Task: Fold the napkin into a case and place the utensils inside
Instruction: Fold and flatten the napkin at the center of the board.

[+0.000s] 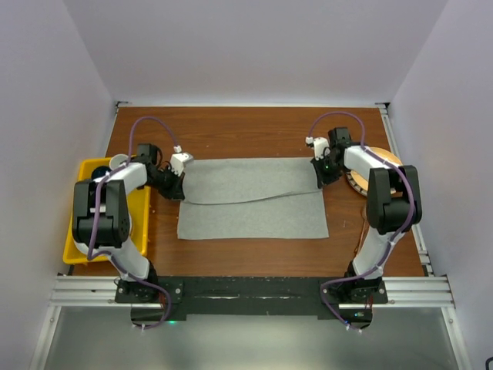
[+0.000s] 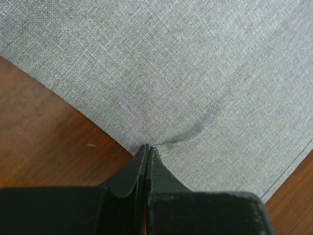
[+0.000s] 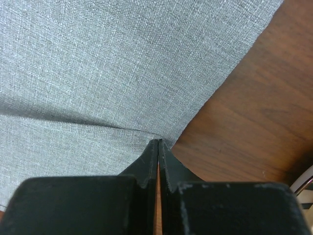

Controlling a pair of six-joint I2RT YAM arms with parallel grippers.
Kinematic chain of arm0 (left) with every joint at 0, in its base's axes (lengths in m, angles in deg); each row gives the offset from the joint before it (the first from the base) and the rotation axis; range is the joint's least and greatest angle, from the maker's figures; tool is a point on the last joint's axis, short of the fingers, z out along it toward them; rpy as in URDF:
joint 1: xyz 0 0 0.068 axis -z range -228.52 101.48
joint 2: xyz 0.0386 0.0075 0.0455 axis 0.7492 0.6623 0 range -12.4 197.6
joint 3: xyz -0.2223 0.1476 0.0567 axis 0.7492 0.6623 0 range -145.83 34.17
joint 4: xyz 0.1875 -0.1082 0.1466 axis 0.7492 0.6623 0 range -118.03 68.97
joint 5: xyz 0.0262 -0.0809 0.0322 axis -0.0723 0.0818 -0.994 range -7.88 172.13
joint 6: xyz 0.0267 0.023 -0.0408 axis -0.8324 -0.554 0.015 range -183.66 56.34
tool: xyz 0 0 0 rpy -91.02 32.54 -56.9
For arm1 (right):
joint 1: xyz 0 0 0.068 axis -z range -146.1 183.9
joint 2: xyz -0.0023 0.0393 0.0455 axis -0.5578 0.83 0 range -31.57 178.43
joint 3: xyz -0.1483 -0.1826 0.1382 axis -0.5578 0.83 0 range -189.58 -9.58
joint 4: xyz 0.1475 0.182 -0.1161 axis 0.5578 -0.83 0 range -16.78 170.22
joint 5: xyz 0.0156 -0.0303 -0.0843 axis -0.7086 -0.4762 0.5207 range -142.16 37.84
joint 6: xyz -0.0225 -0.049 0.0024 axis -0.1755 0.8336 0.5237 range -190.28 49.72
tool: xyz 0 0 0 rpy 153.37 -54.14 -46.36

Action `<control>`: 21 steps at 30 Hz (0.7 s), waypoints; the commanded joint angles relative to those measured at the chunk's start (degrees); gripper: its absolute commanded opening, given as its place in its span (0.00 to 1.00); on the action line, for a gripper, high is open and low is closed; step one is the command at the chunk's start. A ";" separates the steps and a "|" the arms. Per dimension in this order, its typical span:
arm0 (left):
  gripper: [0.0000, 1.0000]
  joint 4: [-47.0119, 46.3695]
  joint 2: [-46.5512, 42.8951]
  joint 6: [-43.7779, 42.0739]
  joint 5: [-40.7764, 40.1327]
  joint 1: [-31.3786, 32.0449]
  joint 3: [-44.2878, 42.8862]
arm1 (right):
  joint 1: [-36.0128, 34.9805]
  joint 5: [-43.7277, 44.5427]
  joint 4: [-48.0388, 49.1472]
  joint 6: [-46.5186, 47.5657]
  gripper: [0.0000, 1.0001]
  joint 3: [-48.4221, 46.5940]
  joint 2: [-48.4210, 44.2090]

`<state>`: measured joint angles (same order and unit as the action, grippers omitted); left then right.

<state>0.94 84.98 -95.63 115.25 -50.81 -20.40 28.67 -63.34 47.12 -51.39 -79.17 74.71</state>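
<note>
napkin: grey napkin [image 1: 254, 204] sits mid-table [image 1: 231, 131], flat, with a ridge pinched up between the far and near parts. The near strip looks doubled.
fold edge: a pinched crease runs across the middle and looks a bit slanted, lower at the left.
left gripper: left gripper [image 2: 147, 148] is clamped tight on the cloth's left edge, and there's a small pucker in the cloth right at the tips.
right gripper: right gripper [image 3: 159, 143] is the same deal, pinched on the right edge with a crease running off from the tips.
step: looks to me like the next fold, with the already folded cloth being pinched at its middle line to lift it there.
doing it well: I'd move both arms at the same pace and keep the cloth lightly stretched between them so the crease straightens. Line the corners up with the near corners and go low before letting go.
risk: thin cloth, so one side slipping would skew the whole case.
utensils: can't make them out.
around: yellow bin [image 1: 142, 212] left, round dish [image 1: 389, 154] right.
</note>
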 commanded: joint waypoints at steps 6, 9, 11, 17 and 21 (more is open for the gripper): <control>0.00 -0.50 0.80 1.65 -0.53 0.44 -7.31 | -0.13 0.37 -2.75 1.13 0.00 -5.74 -0.80; 0.00 3.45 -3.86 -0.37 1.33 0.53 -7.22 | -0.21 -0.33 -5.91 2.64 0.00 -5.48 -6.23; 0.00 4.95 -6.66 -1.69 1.59 0.44 -6.78 | -0.13 -0.77 -8.99 3.51 0.00 -5.56 -8.80; 0.00 14.96 -12.38 -8.89 2.82 0.44 -6.96 | -0.13 -1.65 -16.02 5.45 0.00 -2.15 -16.97; 0.00 19.01 -14.94 -12.41 1.60 0.44 -3.81 | -0.21 -1.30 -16.91 6.15 0.00 3.47 -20.23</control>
<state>13.81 72.96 -102.34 116.58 -50.33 -25.73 28.60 -64.28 35.21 -47.43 -80.61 56.39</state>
